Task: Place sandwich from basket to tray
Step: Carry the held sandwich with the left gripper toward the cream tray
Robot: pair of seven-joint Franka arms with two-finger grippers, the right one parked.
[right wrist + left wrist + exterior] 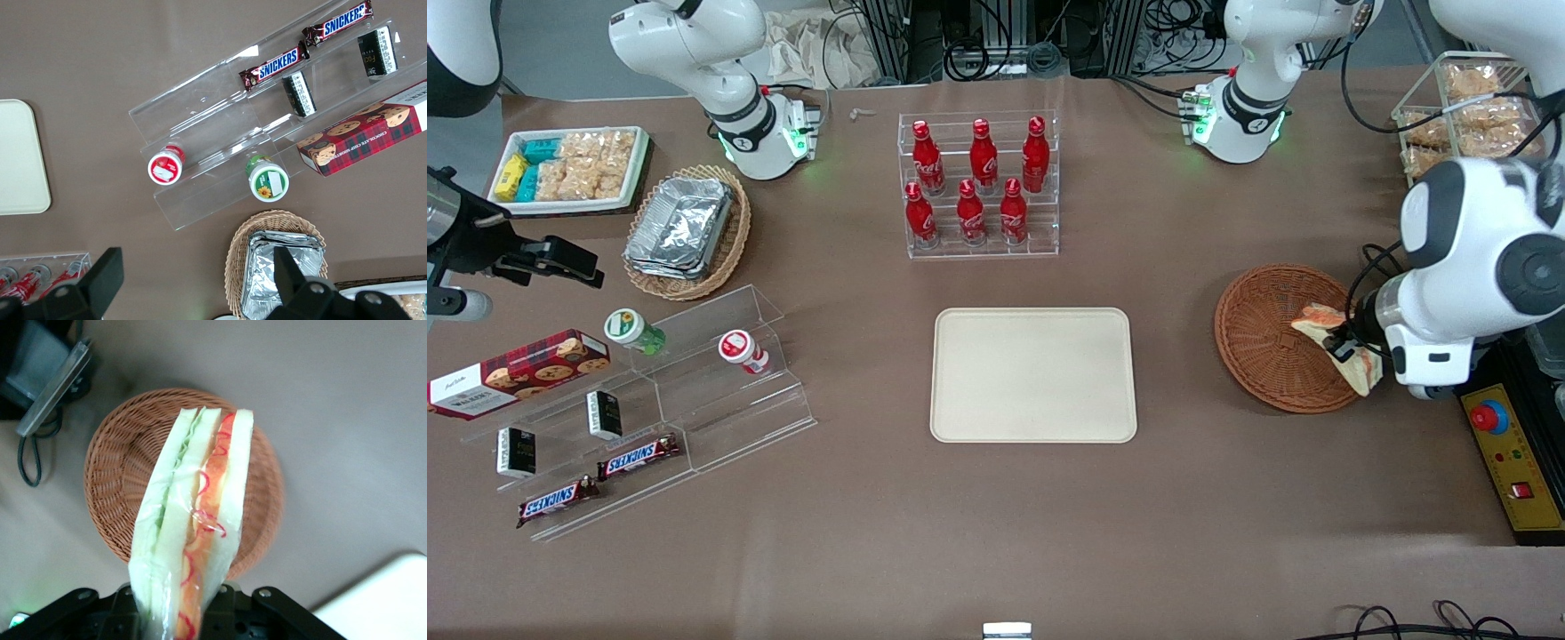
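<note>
So the tabletop (1192, 498) has the cream tray (1033, 374) sitting about mid-table, bare, and the round reddish-brown basket (1267, 342) well apart from it toward the working arm's end. The gripper (1343, 345) hangs over the basket's rim on that same end, its fingers pinched on the sandwich (193, 527). The wrapped wedge is lifted clear above the basket, with one end clamped between the fingers and the rest sticking out over the weave.
</note>
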